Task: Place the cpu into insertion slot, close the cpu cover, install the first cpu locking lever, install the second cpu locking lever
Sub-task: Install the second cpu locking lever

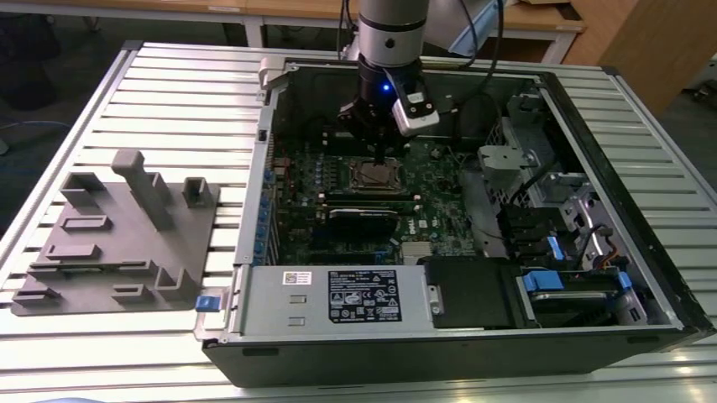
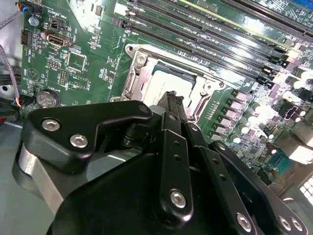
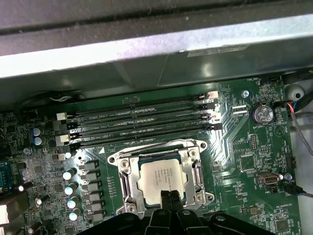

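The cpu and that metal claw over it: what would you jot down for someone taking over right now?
End effector: shut, holding nothing, tips at the near edge of the cpu.
Cpu: seated in the insertion slot on the green board.
Cpu cover: down around the chip, framing it.
Done: cpu placed, cover apparently closed.
Left: I cannot tell whether either locking lever is latched; check both.

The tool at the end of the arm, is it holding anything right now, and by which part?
Nothing is held. The tool has its fingertips pressed together just above the silver-grey square cpu, which sits in the black insertion slot.
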Robot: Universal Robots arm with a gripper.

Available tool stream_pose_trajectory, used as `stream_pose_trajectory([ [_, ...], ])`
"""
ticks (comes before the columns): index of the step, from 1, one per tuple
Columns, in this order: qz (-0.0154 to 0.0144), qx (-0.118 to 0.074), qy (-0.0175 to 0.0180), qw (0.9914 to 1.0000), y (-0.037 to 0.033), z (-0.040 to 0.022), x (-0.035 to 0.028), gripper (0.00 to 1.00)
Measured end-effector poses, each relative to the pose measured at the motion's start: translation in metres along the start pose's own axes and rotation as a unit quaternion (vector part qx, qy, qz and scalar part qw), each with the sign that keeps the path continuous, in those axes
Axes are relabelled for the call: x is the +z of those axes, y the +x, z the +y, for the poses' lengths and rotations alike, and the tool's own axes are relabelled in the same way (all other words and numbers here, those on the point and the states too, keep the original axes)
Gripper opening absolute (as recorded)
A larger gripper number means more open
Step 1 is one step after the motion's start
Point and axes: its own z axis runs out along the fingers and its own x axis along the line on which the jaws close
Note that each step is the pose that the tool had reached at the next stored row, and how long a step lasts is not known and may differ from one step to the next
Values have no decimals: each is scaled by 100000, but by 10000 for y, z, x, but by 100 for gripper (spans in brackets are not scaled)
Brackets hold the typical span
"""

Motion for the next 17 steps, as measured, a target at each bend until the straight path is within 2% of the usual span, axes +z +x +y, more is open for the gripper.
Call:
stream_pose_trajectory([
  [17, -14, -52, -35, 100000, -3, 0, -43, 11],
])
